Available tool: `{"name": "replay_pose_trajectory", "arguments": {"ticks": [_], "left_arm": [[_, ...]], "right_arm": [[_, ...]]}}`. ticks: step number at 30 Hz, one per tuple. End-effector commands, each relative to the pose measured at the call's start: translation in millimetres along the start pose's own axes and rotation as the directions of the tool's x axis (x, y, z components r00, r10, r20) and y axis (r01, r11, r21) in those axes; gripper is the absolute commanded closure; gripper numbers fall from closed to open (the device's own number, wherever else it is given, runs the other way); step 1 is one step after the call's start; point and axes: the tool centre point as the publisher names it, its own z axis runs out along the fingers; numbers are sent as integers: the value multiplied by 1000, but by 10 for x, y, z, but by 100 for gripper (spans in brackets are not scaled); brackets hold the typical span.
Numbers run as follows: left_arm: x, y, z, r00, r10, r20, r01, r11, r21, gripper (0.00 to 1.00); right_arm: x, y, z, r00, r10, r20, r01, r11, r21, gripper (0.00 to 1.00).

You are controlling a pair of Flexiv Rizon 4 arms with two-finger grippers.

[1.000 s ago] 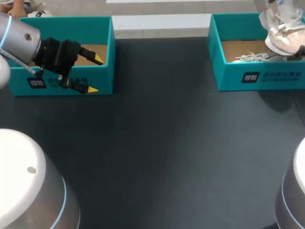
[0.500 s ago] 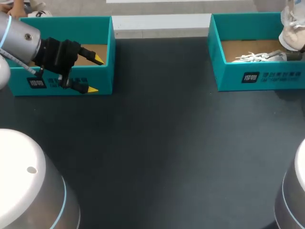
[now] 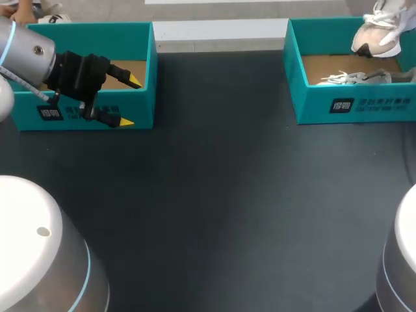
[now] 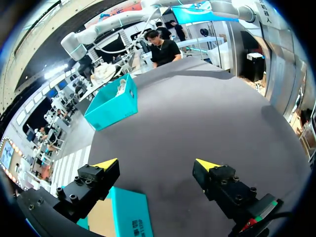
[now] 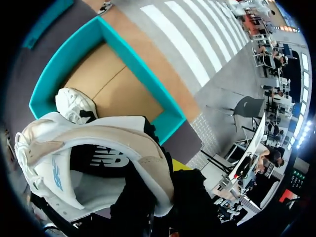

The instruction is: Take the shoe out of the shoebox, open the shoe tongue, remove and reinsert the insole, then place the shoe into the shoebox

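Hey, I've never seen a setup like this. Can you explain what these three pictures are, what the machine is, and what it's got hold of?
This is a robot with two arms working at a dark table. One picture looks down from above and behind the robot. The two round pictures come from a camera on each wrist.

The left gripper has two black fingers with yellow tips. It is open and empty, and hangs over the front corner of the left shoebox, a teal carton.

The right shoebox has a white resting shoe lying inside it. The right gripper holds the lifted shoe, also white, above that box. Its wrist camera sees this shoe so close up that the gripper is mostly hidden.
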Motion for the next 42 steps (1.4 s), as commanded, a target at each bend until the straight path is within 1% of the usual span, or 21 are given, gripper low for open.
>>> {"name": "replay_pose_trajectory", "arguments": {"ticks": [1,2,4,5,6,7,8,32,35,37,40,41,42], "left_arm": [[1,-1,-3,1000,0,-2,0,1000,-2,0],[1,-1,-3,1000,0,-2,0,1000,-2,0],[1,-1,-3,1000,0,-2,0,1000,-2,0],[1,-1,-3,1000,0,-2,0,1000,-2,0],[1,-1,-3,1000,0,-2,0,1000,-2,0],[1,-1,-3,1000,0,-2,0,1000,-2,0],[1,-1,-3,1000,0,-2,0,1000,-2,0],[1,-1,-3,1000,0,-2,0,1000,-2,0],[1,-1,-3,1000,0,-2,0,1000,-2,0],[1,-1,-3,1000,0,-2,0,1000,-2,0],[1,-1,-3,1000,0,-2,0,1000,-2,0],[1,-1,-3,1000,0,-2,0,1000,-2,0],[1,-1,-3,1000,0,-2,0,1000,-2,0]], "right_arm": [[-26,-50,-35,823,567,29,-567,824,-1,100],[-17,-65,-43,802,596,38,-594,803,-55,100],[-4,-103,-44,783,618,69,-617,786,-36,100],[12,-106,-46,768,637,60,-634,770,-72,100],[26,-119,-30,764,641,71,-641,767,-29,100],[36,-125,-20,751,656,69,-655,754,-42,100],[51,-139,-6,738,672,61,-673,740,-18,100],[51,-139,-6,738,672,61,-673,740,-18,100],[96,-123,9,697,717,33,-716,697,-17,100],[134,-122,31,687,726,36,-726,688,-23,100],[191,-140,74,650,760,29,-760,650,-8,100],[212,-141,89,654,756,29,-756,654,-9,100],[228,-143,96,641,767,23,-767,641,-9,100]]}}
